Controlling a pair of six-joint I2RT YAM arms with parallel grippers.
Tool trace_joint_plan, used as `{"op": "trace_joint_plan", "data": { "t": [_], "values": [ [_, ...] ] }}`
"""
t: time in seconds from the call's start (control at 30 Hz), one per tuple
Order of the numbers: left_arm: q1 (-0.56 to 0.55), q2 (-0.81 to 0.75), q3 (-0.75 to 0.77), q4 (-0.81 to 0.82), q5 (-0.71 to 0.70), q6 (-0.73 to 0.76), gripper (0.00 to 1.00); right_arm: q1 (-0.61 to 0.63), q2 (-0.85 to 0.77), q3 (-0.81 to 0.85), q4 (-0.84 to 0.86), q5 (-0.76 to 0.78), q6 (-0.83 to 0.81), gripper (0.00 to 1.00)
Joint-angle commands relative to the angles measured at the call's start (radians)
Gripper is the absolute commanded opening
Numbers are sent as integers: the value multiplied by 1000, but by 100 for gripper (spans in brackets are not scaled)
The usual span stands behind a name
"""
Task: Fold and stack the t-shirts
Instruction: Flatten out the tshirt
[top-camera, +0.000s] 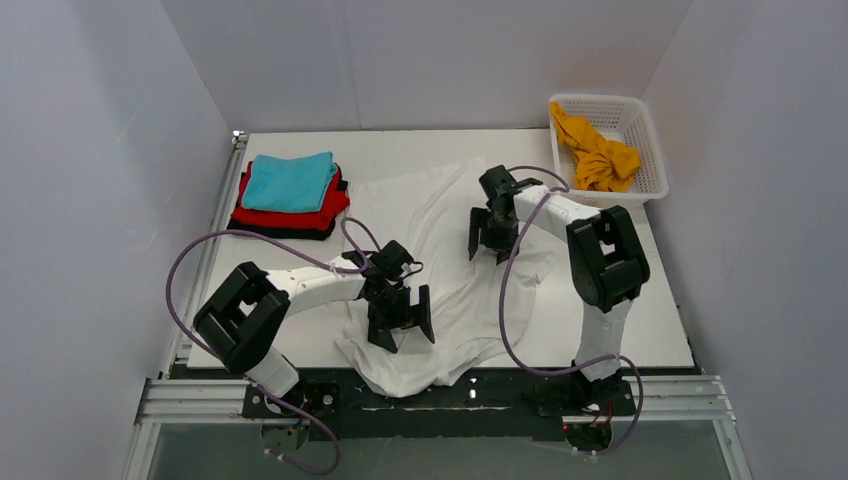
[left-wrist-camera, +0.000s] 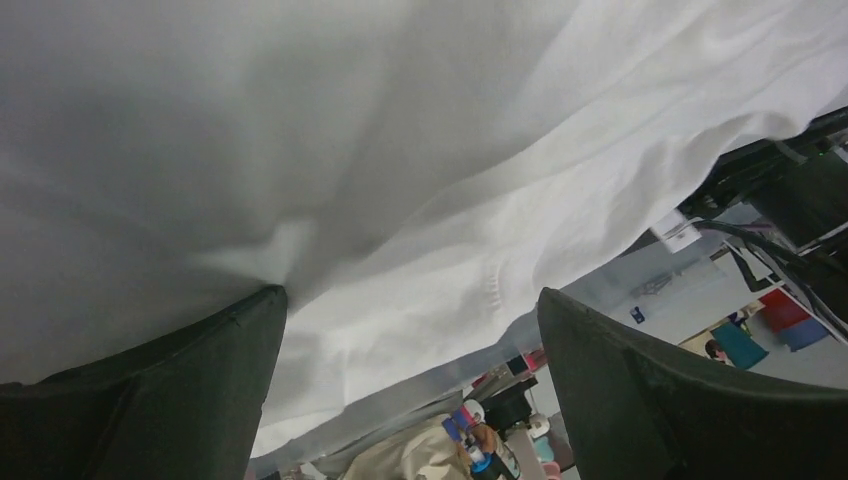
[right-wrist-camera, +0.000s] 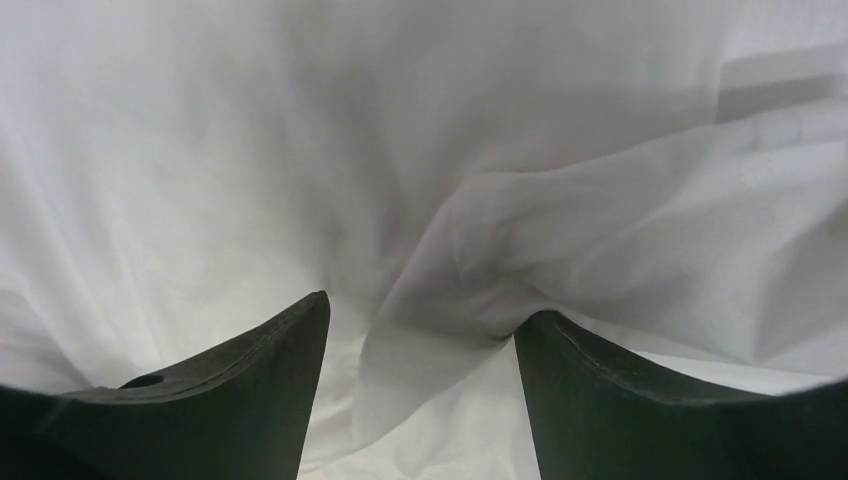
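A large white t-shirt (top-camera: 440, 250) lies crumpled across the middle of the table, its near part hanging over the front edge. My left gripper (top-camera: 402, 325) is open over the shirt's near left part; in the left wrist view (left-wrist-camera: 412, 300) the cloth (left-wrist-camera: 400, 180) fills the upper left of the frame, the left fingertip (left-wrist-camera: 250, 330) against a pucker. My right gripper (top-camera: 487, 240) is open over the shirt's upper middle; in the right wrist view (right-wrist-camera: 420, 315) a fold of cloth (right-wrist-camera: 560, 250) rests against the right fingertip (right-wrist-camera: 560, 350). A folded stack, teal (top-camera: 290, 180) over red (top-camera: 330, 210) over black (top-camera: 270, 229), sits at the back left.
A white lattice basket (top-camera: 640, 150) at the back right holds an orange-yellow t-shirt (top-camera: 597, 155). Purple cables loop from both arms. The table's front edge and metal rail (top-camera: 440, 395) run just below the shirt's hanging part. Grey walls enclose the table.
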Motion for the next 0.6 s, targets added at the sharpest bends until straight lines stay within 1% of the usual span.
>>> {"op": "trace_joint_plan", "data": {
  "t": [0.0, 0.07, 0.1, 0.17, 0.2, 0.27, 0.33, 0.4, 0.5, 0.57],
  "values": [
    [-39, 80, 45, -67, -64, -79, 98, -12, 189, 240, 57, -88, -183, 74],
    [-64, 157, 87, 101, -26, -169, 98, -12, 253, 399, 35, -145, -240, 73],
    [-85, 204, 113, 189, -19, -214, 98, -12, 283, 452, 31, -180, -270, 73],
    [-137, 309, 190, 317, -39, -248, 98, -12, 337, 553, 28, -223, -329, 72],
    [-154, 370, 252, 317, -46, -261, 98, -13, 365, 602, 7, -229, -352, 72],
    [-179, 475, 388, 335, 1, -275, 98, -17, 407, 693, -44, -228, -418, 72],
    [-204, 520, 481, 317, 4, -260, 98, -32, 413, 735, -76, -186, -440, 72],
    [-218, 503, 530, 265, -11, -206, 98, -65, 373, 726, -77, -147, -445, 73],
    [-221, 395, 522, 150, -79, -85, 98, -144, 285, 693, -83, -114, -403, 73],
    [-221, 292, 508, 26, -187, 34, 98, -189, 207, 663, -100, -96, -383, 73]
  ]
}}
